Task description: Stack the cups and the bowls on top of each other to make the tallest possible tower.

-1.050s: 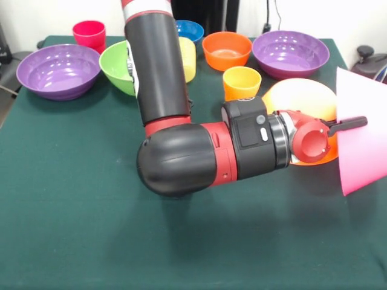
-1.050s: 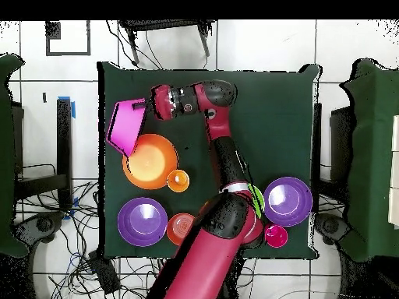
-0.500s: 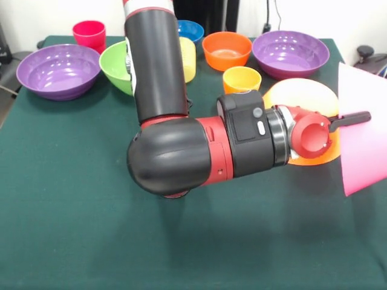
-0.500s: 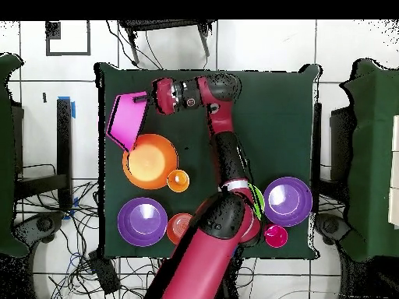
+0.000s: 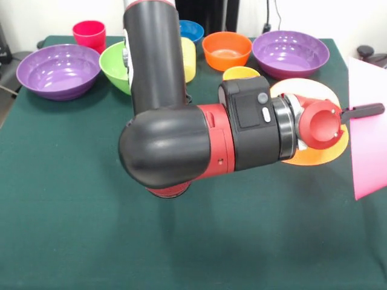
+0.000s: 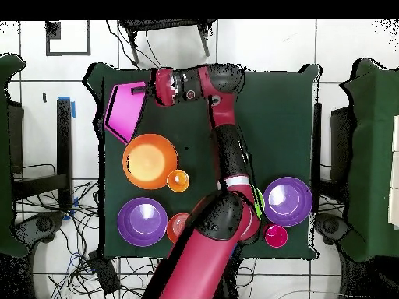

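Observation:
My gripper is shut on the rim of the large pink bowl, which hangs tipped on its side off the table. The overhead view shows that pink bowl near the table's corner, with the gripper at its edge. The large orange bowl sits upright behind my wrist, apart from the pink one, and the orange cup is beside it. Along the back stand two purple bowls, the green bowl, the yellow cup, the blue bowl, the small orange-red bowl and the red cup.
My arm's elbow bulks over the middle of the green table and hides part of the green bowl and yellow cup. In the overhead view the orange bowl lies just below the held bowl. Cables lie on the floor.
My wrist has swung the pink bowl away from over the orange bowl, toward the table's corner. More of the orange bowl's inside now shows. Nothing else has moved.

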Robot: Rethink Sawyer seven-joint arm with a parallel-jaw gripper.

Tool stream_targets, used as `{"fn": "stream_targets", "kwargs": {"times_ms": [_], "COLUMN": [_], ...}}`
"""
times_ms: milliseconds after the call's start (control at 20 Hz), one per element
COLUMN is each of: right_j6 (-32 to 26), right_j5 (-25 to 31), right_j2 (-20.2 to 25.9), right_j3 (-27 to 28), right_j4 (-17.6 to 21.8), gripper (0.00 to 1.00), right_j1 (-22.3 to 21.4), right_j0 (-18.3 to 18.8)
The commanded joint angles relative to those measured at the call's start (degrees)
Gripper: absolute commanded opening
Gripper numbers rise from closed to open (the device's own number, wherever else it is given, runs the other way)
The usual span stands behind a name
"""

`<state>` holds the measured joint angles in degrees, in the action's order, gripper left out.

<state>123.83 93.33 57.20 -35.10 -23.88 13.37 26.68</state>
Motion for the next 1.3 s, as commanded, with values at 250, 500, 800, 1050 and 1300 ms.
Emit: {"fn": "stream_targets", "kwargs": {"times_ms": [250,500,800,1050,1300], "right_j6": [-0.4,-3.8,-7.3,-10.1,-12.2], "right_j5": [4.5,4.0,6.1,8.6,12.6], "right_j2": [3.5,5.2,9.6,15.0,21.3], "right_j3": [8.3,9.9,11.3,12.9,13.7], "right_j4": [6.7,12.3,18.0,24.1,27.3], "gripper": [0.0,0.0,0.0,0.0,0.0], "right_j1": [0.0,2.2,5.2,7.9,10.7], "right_j0": [-1.3,0.3,2.2,3.4,4.4]}}
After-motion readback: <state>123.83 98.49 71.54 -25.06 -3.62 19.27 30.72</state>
